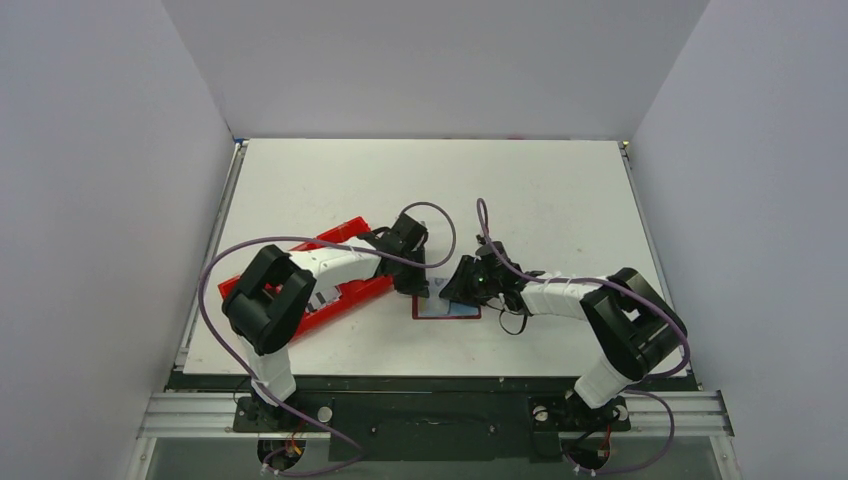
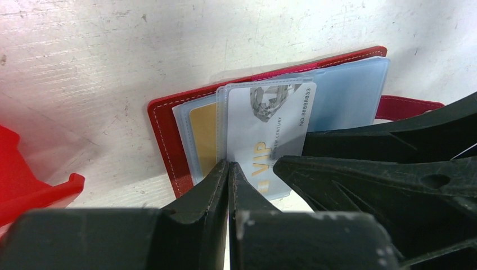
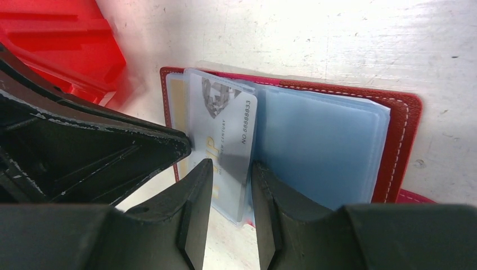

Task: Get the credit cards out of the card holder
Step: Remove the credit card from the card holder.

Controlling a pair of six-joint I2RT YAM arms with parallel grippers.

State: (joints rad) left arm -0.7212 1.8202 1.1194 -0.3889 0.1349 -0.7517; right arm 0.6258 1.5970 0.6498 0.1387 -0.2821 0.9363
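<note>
Dark-red leather bifold card holder (image 2: 163, 129): laid open on the white table (image 1: 540, 190), between the two arms; thin plastic credit cards (image 2: 270, 129) (one gold, one pale and lettered VIP) are kept in its clear sleeves (image 2: 349, 90); left gripper (image 2: 229, 169) is pressed together at the VIP sleeve's edge; right gripper (image 3: 232, 169) is set part-spread astride that sleeve; whether it is gripped cannot be told.

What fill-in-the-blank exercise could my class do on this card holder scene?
The card holder lies ___ on the table.
The silver card carries the large letters ___.
The left gripper is ___.
Missing words: open; VIP; shut.
</note>
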